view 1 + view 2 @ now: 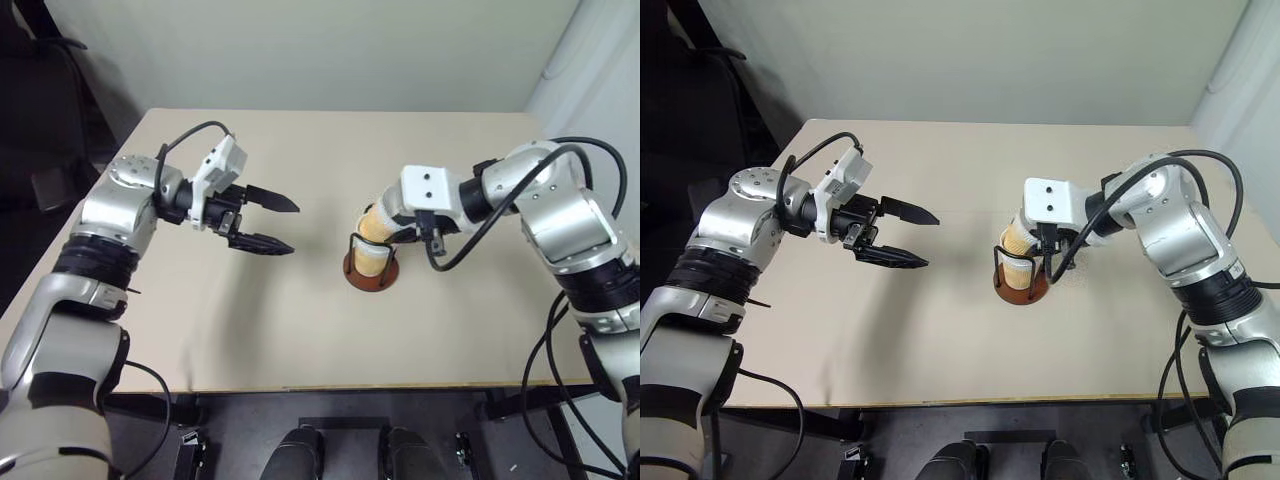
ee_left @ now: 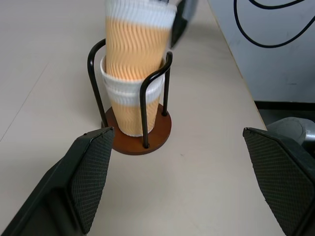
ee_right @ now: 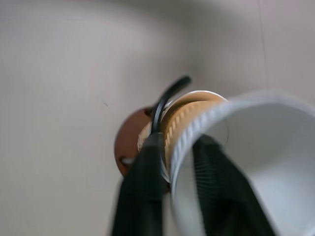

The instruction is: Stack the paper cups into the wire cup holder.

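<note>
- Nearly done, by my reading: the wire cup holder point(image 2: 140, 105) already has at least one of the paper cups point(image 2: 134, 64) seated in it, and another is going in on top, leaning and not yet pushed home.
- I count two cups for sure in the left wrist view; a third may be nested under the white bands, but I cannot tell.
- The right hand point(image 3: 179, 162) pinches the top cup's rim, one finger inside the white mouth and one outside; whether it is gripping or letting go, I cannot tell.
- The left hand point(image 1: 265, 222) is released, fingers spread wide with nothing between them, well apart from the holder, at its nine o'clock.
- The holder stands upright on the table point(image 1: 300, 330), right of centre; its reddish-brown disc base and thin black wire loops frame the ribbed tan-orange cups.
- Left to do: seat the top cup straight and release.
</note>
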Action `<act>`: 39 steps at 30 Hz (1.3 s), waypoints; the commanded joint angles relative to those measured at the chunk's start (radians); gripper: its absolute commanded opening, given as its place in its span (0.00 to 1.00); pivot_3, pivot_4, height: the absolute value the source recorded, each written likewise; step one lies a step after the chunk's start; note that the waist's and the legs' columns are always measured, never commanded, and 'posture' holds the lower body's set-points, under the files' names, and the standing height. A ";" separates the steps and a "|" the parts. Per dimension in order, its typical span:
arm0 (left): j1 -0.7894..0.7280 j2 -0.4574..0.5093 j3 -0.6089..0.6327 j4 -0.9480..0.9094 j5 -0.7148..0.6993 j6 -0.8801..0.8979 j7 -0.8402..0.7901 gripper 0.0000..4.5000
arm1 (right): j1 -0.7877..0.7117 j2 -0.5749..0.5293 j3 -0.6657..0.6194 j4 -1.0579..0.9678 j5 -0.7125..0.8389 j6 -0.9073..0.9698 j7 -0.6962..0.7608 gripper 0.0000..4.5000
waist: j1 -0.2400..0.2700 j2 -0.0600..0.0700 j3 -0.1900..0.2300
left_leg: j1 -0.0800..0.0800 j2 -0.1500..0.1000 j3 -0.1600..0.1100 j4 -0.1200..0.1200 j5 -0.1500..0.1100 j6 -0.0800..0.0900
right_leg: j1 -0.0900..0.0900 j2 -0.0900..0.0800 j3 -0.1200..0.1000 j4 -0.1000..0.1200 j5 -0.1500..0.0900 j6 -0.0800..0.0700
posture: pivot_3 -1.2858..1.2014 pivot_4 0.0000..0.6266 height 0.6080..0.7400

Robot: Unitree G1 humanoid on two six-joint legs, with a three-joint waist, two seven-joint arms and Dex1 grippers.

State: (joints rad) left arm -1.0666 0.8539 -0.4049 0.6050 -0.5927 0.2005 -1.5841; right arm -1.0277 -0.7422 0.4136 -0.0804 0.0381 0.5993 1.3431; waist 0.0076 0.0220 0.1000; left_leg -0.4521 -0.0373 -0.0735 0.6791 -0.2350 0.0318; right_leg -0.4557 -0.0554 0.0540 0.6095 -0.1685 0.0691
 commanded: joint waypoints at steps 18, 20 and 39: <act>-0.030 -0.077 0.244 0.056 0.015 0.199 0.099 1.00 | 0.125 -0.073 -0.541 -0.214 0.345 0.473 -0.261 0.90 | 0.011 -0.001 0.000 | 0.000 -0.001 0.000 0.000 0.000 -0.001 | 0.002 0.000 0.000 0.000 -0.001 -0.002 | 0.52 0.24 1.00; -0.057 -0.106 0.296 0.106 0.023 0.220 0.165 1.00 | 0.191 -0.106 -0.603 -0.215 0.355 0.475 -0.293 0.90 | 0.012 -0.001 0.001 | 0.001 -0.001 0.000 0.000 0.000 -0.001 | 0.002 0.000 0.000 0.000 -0.001 -0.001 | 0.52 0.24 1.00; -0.080 -0.177 0.435 0.205 0.168 0.189 0.241 1.00 | 0.407 -0.082 -0.625 -0.047 0.288 0.225 -0.562 0.90 | 0.006 0.000 0.003 | 0.002 0.000 0.001 0.001 0.005 -0.001 | 0.002 0.000 0.002 0.000 0.009 0.013 | 0.52 0.24 1.00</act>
State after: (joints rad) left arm -1.1226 0.6712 -0.0072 0.8108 -0.4284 0.4004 -1.3499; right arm -0.5973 -0.8230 -0.2107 -0.1258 0.3438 0.8647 0.8079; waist 0.0141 0.0216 0.1035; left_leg -0.4501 -0.0377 -0.0725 0.6798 -0.2295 0.0307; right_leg -0.4537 -0.0553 0.0558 0.6094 -0.1593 0.0828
